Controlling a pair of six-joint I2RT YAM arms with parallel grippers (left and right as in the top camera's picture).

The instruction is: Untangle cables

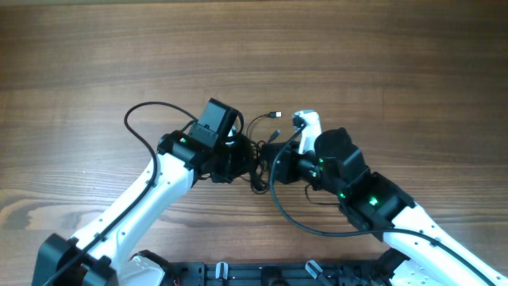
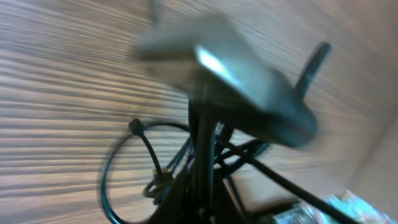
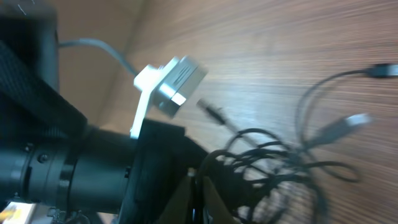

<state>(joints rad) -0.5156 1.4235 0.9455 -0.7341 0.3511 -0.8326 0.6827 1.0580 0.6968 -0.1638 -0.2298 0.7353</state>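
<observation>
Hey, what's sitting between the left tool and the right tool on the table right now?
The knot of black cables fills the gap between the left tool and the right tool. The overhead view shows this best.

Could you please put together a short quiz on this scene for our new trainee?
1. Pick one. Where does the knot of cables sit?
A) between the left gripper and the right gripper
B) far off to one side of both arms
C) draped over the right arm's elbow

2. True or false: the cables already lie apart from each other in straight lines.

3. In one word: are the right gripper's jaws open or shut?

Key
1. A
2. False: they are looped together in one bundle, with loose plug ends sticking out.
3. Shut
</observation>
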